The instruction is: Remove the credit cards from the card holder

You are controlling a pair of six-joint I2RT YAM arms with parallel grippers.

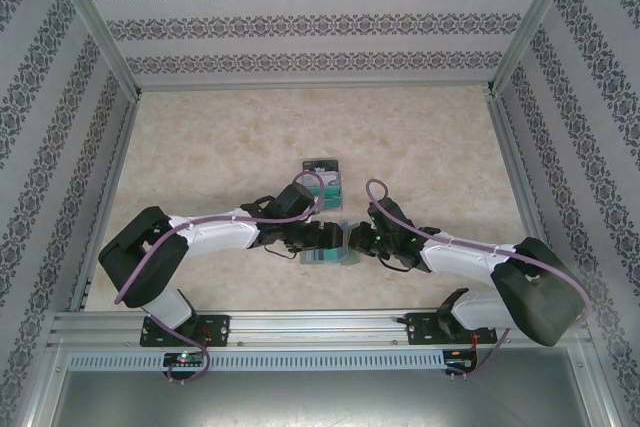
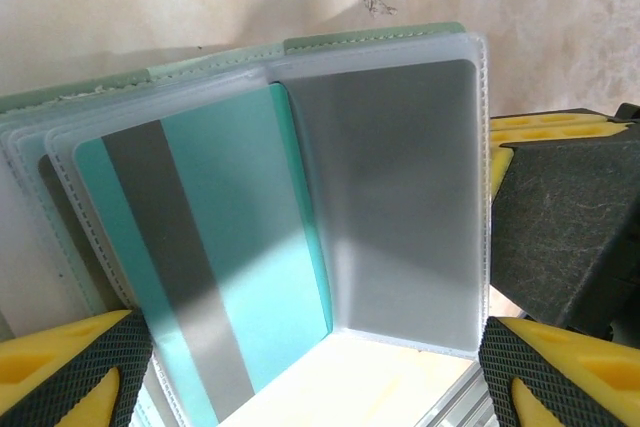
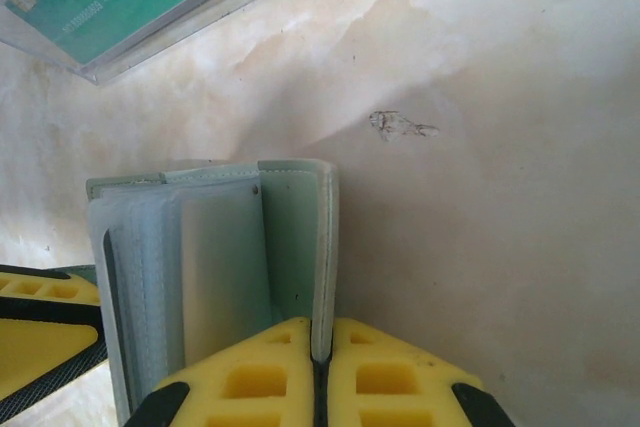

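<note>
Pinching the card holder [image 3: 215,257] over marbled beige table [image 1: 200,137], right claw [image 3: 318,337]; left claw [image 2: 310,375] wide; patterned walls [image 1: 320,22] around.

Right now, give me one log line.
right gripper: shut on holder | left gripper: open, flanking holder | card: teal, inside holder

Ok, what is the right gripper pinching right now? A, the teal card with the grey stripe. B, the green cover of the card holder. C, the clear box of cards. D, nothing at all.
B: in the right wrist view the right gripper is shut on the green cover edge of the card holder, while the clear box lies apart from it.
</note>
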